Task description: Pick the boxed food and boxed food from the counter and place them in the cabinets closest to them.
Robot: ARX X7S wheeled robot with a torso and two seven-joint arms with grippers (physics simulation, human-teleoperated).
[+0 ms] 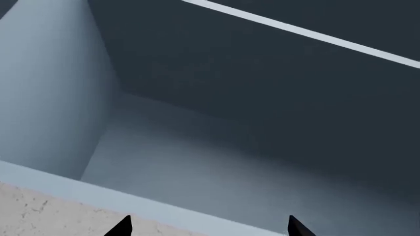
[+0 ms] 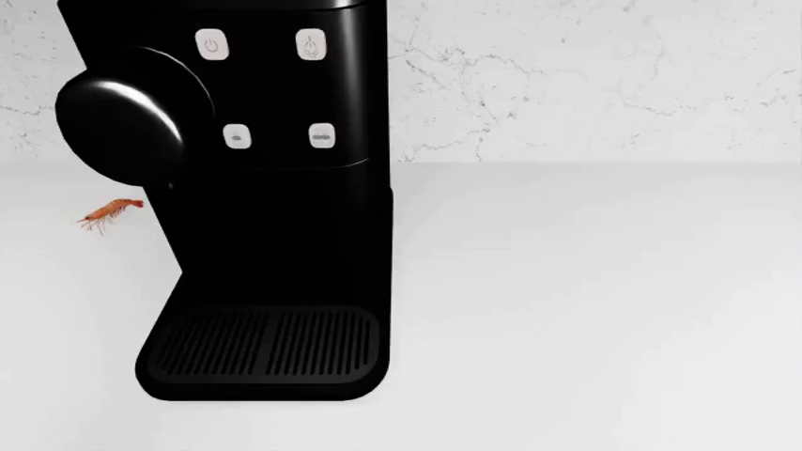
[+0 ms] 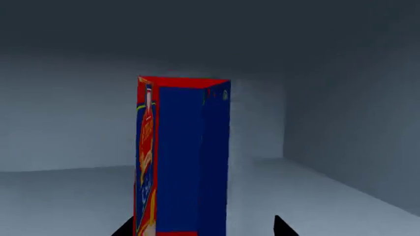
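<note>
The blue-and-red boxed food stands upright on the floor of a grey-blue cabinet in the right wrist view. My right gripper is open, with its dark fingertips on either side of the box's lower end, one close to it and one clearly apart. My left gripper is open and empty, facing into another bare cabinet. The thin cyan slab is out of view. The white counter fills the head view, where neither gripper nor box shows.
A tall black coffee machine stands on the counter at the left of centre. A small orange shrimp lies to its left. A marbled white wall runs behind, and it also edges the left cabinet's opening.
</note>
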